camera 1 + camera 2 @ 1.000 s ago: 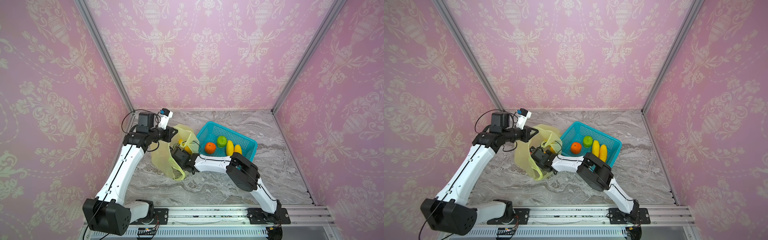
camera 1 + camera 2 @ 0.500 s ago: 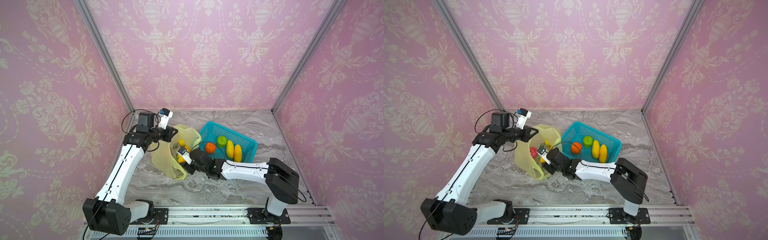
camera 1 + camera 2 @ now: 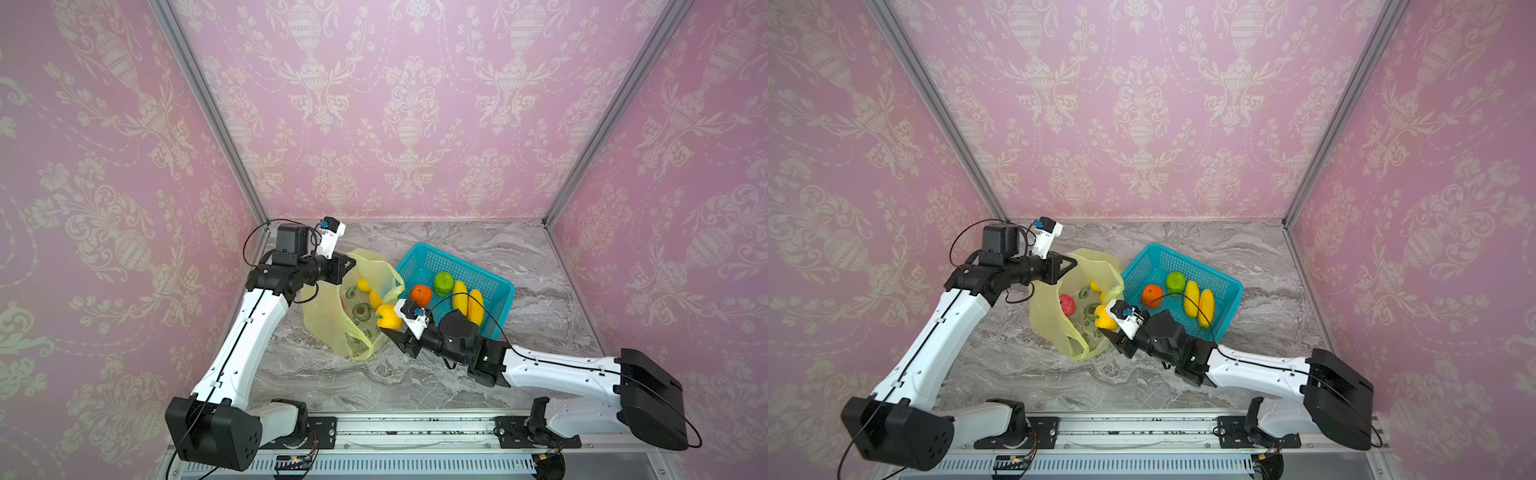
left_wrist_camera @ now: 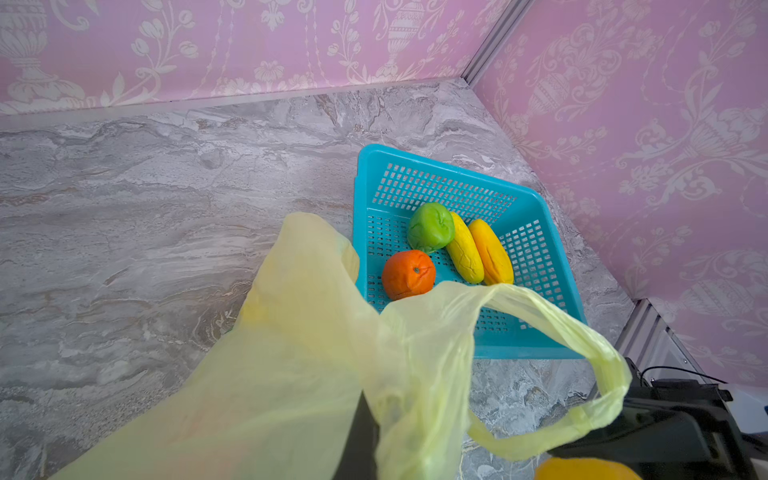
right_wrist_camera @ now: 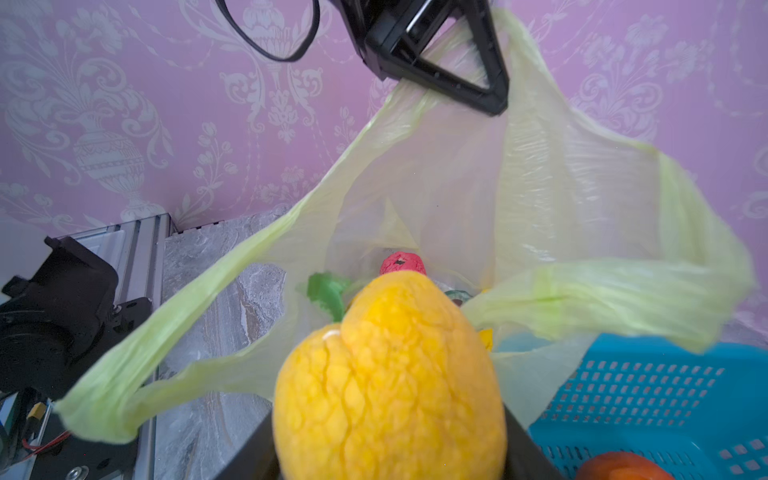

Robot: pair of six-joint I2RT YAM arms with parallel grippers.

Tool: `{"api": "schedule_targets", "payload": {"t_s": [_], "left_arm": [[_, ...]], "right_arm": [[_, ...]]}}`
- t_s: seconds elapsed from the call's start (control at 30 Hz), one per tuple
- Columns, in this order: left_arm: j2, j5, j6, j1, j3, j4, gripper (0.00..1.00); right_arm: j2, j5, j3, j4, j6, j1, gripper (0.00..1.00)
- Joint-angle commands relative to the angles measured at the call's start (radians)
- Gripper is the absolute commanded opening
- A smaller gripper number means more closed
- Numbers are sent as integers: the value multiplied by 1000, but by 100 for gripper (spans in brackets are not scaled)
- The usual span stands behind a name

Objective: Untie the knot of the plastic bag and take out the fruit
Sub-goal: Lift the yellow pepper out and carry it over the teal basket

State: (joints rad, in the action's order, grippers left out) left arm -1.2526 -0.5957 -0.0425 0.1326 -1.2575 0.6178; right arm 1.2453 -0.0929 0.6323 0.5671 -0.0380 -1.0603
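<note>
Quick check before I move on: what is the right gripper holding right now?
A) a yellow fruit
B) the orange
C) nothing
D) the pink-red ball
A: the right gripper is closed around a yellow fruit beside the plastic bag opening, while the orange lies in the basket and the pink-red ball sits inside the bag.
</note>
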Motion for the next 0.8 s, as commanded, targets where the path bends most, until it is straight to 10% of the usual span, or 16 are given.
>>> {"api": "schedule_targets", "payload": {"t_s": [0.0,0.4,0.77], "left_arm": [[5,7,-8,-10,0,6,0],[5,10,-7,-11,0,8,0],[4,11,-7,-10,0,9,0]], "right_arm": [[-100,-98,-92,164,-2,11,21],[-236,-357,-280,228,366,306,19],[97,-244,-8,-112,517,436,20]]}}
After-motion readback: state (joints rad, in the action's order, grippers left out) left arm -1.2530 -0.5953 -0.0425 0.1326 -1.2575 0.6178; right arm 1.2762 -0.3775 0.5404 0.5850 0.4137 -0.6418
